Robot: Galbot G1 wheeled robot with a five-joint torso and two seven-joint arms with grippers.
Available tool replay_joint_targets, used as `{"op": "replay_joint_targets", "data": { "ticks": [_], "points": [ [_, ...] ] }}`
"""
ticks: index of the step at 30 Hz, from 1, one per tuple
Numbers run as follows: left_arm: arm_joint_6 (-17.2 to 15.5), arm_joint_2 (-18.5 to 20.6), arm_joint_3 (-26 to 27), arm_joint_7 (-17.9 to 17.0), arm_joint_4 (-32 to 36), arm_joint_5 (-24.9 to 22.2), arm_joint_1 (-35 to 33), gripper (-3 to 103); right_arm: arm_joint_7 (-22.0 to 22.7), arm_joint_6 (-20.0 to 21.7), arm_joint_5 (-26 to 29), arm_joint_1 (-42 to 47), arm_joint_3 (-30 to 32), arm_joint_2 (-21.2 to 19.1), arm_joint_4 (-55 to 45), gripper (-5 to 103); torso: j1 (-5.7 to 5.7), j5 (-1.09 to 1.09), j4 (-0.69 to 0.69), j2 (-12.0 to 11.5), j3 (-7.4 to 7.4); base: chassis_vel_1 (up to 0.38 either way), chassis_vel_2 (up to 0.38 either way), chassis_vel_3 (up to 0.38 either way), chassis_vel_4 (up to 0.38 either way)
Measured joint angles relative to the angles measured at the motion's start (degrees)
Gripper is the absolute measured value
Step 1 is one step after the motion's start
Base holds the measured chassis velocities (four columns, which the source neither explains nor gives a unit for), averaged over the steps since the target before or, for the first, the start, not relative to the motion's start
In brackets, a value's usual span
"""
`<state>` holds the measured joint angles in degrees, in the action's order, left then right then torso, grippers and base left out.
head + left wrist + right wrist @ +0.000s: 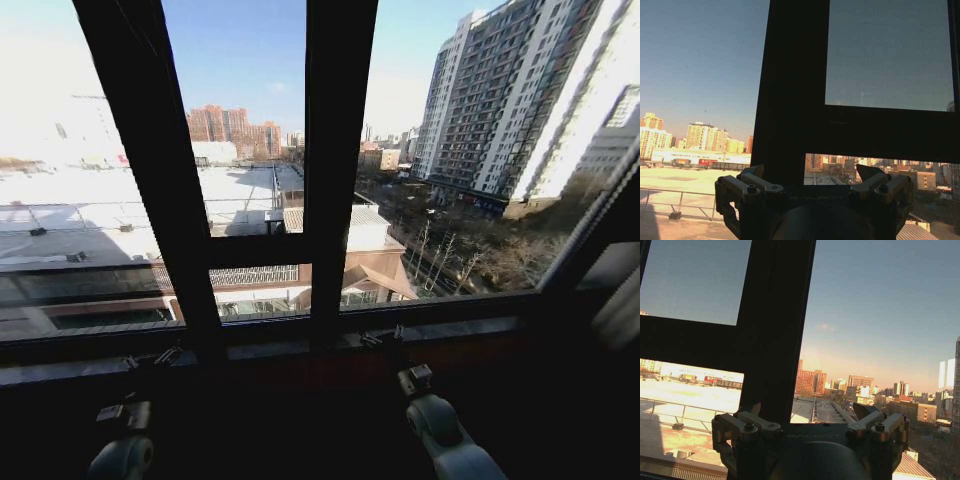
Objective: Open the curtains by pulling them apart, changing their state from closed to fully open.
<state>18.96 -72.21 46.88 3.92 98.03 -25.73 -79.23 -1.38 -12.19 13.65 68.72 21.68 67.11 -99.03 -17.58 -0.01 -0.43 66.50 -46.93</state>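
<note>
Glass of the dark-framed window (pixel 330 150) stands bare before us, so we judge opening finished; left end effector (pixel 812 175) and right end effector (pixel 810 412) gape empty.

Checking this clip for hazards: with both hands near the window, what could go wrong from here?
1. Left hand and right hand sit open, close to the dark window frame; reaching forward could knock it or the glass.
2. No curtain fabric is between the fingers, so closing now would likely grab nothing.

Dark-framed window (pixel 335 150) onto sunlit rooftops, high-rise block (pixel 500 100), clear blue sky.
</note>
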Motion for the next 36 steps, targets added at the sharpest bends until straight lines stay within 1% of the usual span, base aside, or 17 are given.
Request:
{"op": "replay_joint_targets", "data": {
  "ticks": [6,8,9,13,14,17,18,20,22,23,27,36],
  "points": [
    [0.0,0.0,0.0,0.0,0.0,0.0,0.0,100,0.0,0.0,0.0,0.0,0.0,0.0,0.0,100,0.00,-0.01,-0.01,0.0,0.00,-0.320,-0.326,0.315,0.328],
    [0.0,0.0,0.0,0.0,0.0,0.0,0.0,100,0.0,0.0,0.0,0.0,0.0,0.0,0.0,100,0.00,0.00,-0.02,0.0,0.00,-0.177,-0.198,0.247,0.261],
    [0.0,0.0,0.0,0.0,0.0,0.0,0.0,100,0.0,0.0,0.0,0.0,0.0,0.0,0.0,100,0.00,0.05,-0.01,0.0,0.00,-0.177,-0.115,0.179,0.182],
    [0.0,0.0,0.0,0.0,0.0,0.0,0.0,100,0.0,0.0,0.0,0.0,0.0,0.0,0.0,100,0.00,0.04,0.00,0.0,0.00,-0.030,-0.077,0.054,0.046],
    [0.0,0.0,0.0,0.0,0.0,0.0,0.0,100,0.0,0.0,0.0,0.0,0.0,0.0,0.0,100,0.00,0.00,-0.01,0.0,0.00,0.000,0.000,0.000,0.000],
    [0.0,0.0,0.0,0.0,0.0,0.0,0.0,100,0.0,0.0,0.0,0.0,0.0,0.0,0.0,100,0.00,-0.02,0.01,0.0,0.00,0.000,0.000,0.000,0.000],
    [0.0,0.0,0.0,0.0,0.0,0.0,0.0,100,0.0,0.0,0.0,0.0,0.0,0.0,0.0,100,-0.01,-0.06,0.04,0.0,0.00,0.000,0.000,0.000,0.000],
    [0.0,0.0,0.0,0.0,0.0,0.0,0.0,100,0.0,0.0,0.0,0.0,0.0,0.0,0.0,100,-0.01,-0.01,0.03,0.0,0.00,0.045,0.058,-0.043,-0.039],
    [0.0,0.0,0.0,-0.1,0.0,0.0,0.0,100,0.0,0.0,0.0,0.0,0.0,0.0,0.0,100,-0.01,-0.01,0.03,0.0,0.00,0.022,0.029,-0.021,-0.023],
    [0.0,0.0,0.0,-0.1,0.0,0.0,0.0,100,0.0,0.0,0.0,0.0,0.0,0.0,0.0,100,-0.01,-0.01,0.00,0.0,0.00,0.000,0.000,0.000,0.000],
    [0.0,0.0,0.0,0.0,0.0,0.0,0.0,100,0.0,0.0,0.0,0.0,0.0,0.0,0.0,100,-0.01,0.04,-0.01,0.0,0.00,0.000,0.000,0.000,0.000],
    [0.0,0.0,0.0,0.0,0.0,0.0,0.0,100,0.0,0.0,0.0,0.0,0.0,0.0,0.0,100,-0.01,0.00,0.01,0.0,-0.01,0.008,-0.005,-0.007,0.005]
  ]
}}
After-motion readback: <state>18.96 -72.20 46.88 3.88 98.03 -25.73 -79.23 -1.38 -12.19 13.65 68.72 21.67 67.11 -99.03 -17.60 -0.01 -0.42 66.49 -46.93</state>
